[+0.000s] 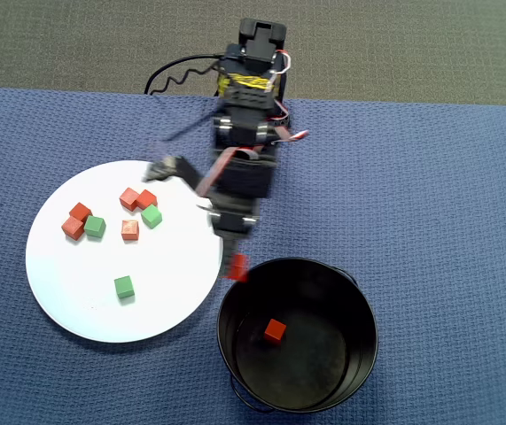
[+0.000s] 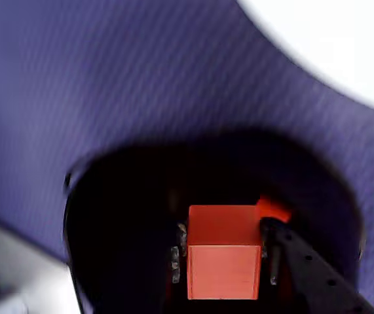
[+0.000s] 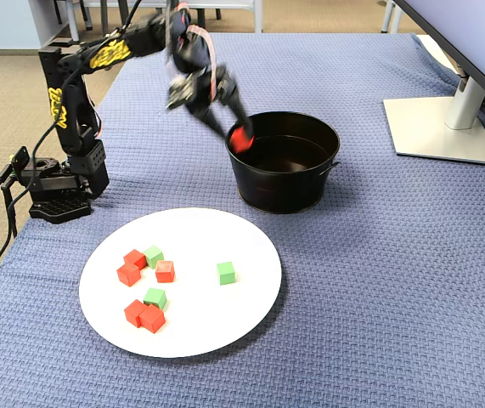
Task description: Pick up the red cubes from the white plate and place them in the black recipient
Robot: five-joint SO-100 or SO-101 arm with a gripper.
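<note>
Nearest to me in the fixed view lies the large round glossy white plate (image 3: pixel 250 297), on the blue woven cloth (image 3: pixel 395 255). It carries five small matte red cubes (image 3: pixel 129 274) and three green cubes of the same size (image 3: pixel 226 273). Most of them sit in a loose group on the left part of the plate, some touching each other, while one green cube stands alone more to the right. I judge these five red ones are what remains to move.

Farther, behind the plate and a little to the right, stands the round black metal pot (image 3: pixel 284 191) with tall walls. In the overhead view I see one red cube (image 1: pixel 275 331) already lying on its floor, near the middle, and nothing else inside.

Farther still, the black two-finger gripper (image 2: pixel 224 261) is closed on one more red cube (image 2: pixel 224 258), the fingers pressing its two sides, as the wrist view shows clearly. I hold it at the far-left rim of the pot (image 1: pixel 235 305), above the edge and not yet well over the opening. I think the cube is kept high so it clears the tall wall. In my judgement, releasing here risks hitting the rim, so I would carry it more toward the centre first.
</note>
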